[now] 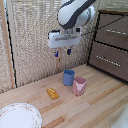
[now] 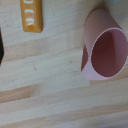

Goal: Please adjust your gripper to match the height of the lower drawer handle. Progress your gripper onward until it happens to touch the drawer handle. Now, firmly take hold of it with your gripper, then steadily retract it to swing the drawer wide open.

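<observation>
1. Crockery is sitting nearest the camera: one patterned plate is lying at the worktop corner on the exterior view's left, partly cut off by the picture's edge.
2. Further in, one orange block is lying flat, and one pink cup is standing just beside one blue cup near the middle of the worktop; the wrist view is showing the pink cup, the orange block and a sliver of the blue cup.
3. Above the cups, the gripper is hanging in the air with its blue-tipped fingers pointing down, its jaws standing wide apart and holding nothing.
4. Beyond the worktop's far edge, on the exterior view's right, the cabinet is showing two dark fronts, each bearing one silver bar; the drawer wanted looks to be the lowest one, and its drawer handle is running across its middle, well apart from the gripper.
5. Risks, as I am judging them: the gripper may be settling level with the bar above and pulling the wrong front; its downward-pointing fingers may be sliding off a horizontal bar unless turned; descending carelessly may be knocking over a cup.
</observation>
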Controlling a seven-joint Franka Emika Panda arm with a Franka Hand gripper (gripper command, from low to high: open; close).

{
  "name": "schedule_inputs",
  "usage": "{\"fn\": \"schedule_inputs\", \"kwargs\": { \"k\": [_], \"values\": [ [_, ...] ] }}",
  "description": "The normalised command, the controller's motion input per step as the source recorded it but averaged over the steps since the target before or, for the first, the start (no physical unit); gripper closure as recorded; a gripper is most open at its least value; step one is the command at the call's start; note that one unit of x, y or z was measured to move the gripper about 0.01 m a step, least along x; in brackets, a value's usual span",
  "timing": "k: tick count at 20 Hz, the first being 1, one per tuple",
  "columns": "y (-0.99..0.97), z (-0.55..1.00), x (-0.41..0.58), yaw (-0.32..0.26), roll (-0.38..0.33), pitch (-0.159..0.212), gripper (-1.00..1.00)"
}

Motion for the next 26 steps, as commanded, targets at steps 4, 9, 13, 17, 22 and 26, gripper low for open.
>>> {"fn": "schedule_inputs", "kwargs": {
  "k": [4,9,13,17,22,26],
  "values": [
    [-0.10,-0.02,-0.006,0.055,-0.301,0.004,-1.00],
    [-0.28,0.00,-0.007,0.043,-0.375,-0.005,-1.00],
    [-0.29,0.00,-0.029,0.050,-0.375,-0.016,-1.00],
    [-0.33,-0.01,-0.082,0.082,-0.375,-0.043,-1.00],
    [-0.30,-0.06,-0.024,0.104,-0.375,-0.041,-1.00],
    [-0.24,-0.13,0.000,0.123,-0.375,-0.021,-1.00]
  ]
}}
